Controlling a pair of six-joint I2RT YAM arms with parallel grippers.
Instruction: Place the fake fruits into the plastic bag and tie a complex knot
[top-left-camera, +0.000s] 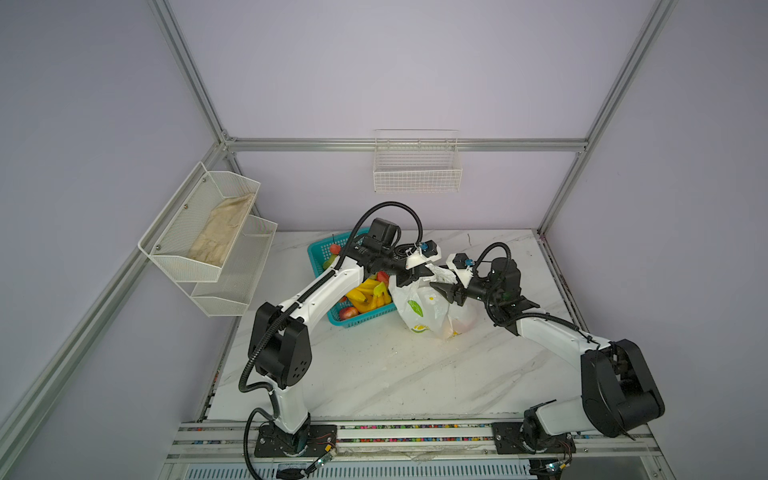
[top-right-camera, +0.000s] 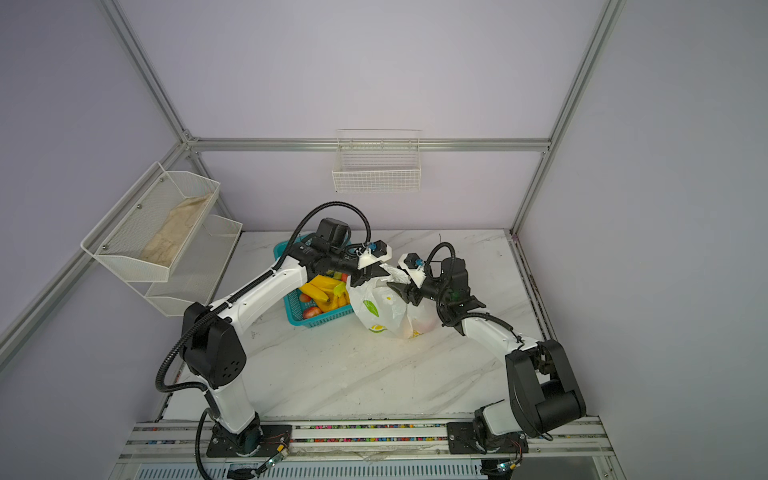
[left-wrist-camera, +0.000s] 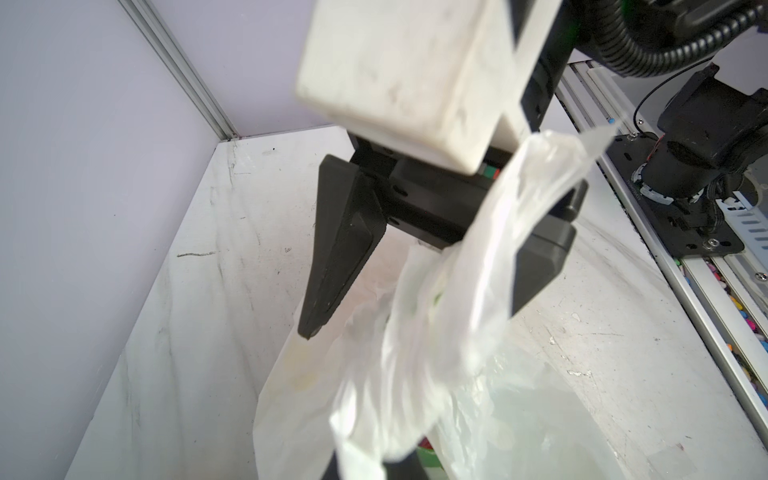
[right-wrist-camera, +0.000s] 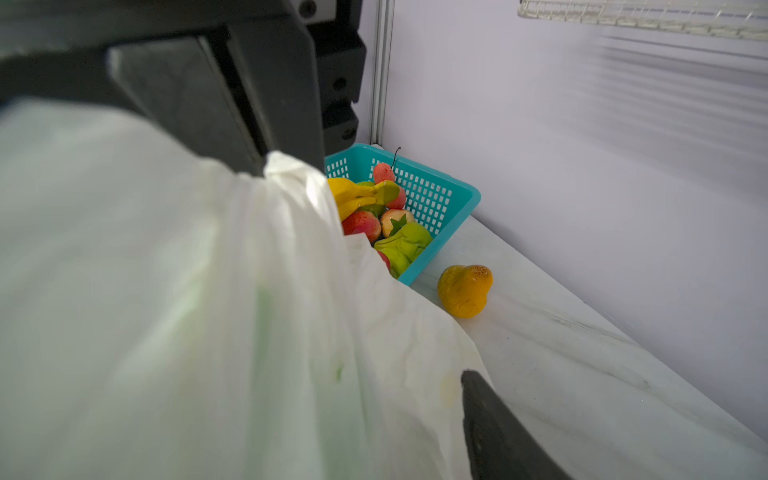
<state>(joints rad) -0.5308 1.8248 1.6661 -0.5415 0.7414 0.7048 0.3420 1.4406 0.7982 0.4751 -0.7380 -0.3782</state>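
Observation:
The plastic bag (top-left-camera: 419, 309) stands on the table beside the teal basket (top-left-camera: 361, 318), and pale fruit shapes show through its right side (top-left-camera: 461, 320). My left gripper (top-left-camera: 415, 277) is shut on the bag's bunched handle above it; in the left wrist view the plastic hides its jaws. My right gripper (top-left-camera: 439, 292) is open at the bag's top, fingers (left-wrist-camera: 336, 257) wide apart, with a handle strip (left-wrist-camera: 519, 216) draped over one. More fake fruits, bananas (right-wrist-camera: 353, 195) and a green pear (right-wrist-camera: 401, 247), lie in the basket (right-wrist-camera: 432, 195). A yellow-orange fruit (right-wrist-camera: 464, 291) lies on the table. A knot is not in view.
A white mesh shelf (top-left-camera: 203, 232) holding a beige cloth (top-left-camera: 224, 228) hangs on the left wall. On the back wall hangs a wire basket (top-left-camera: 417, 166). The marble tabletop (top-left-camera: 395, 374) stretches in front of the bag, and the arm bases stand on a rail (top-left-camera: 415, 432) at the front edge.

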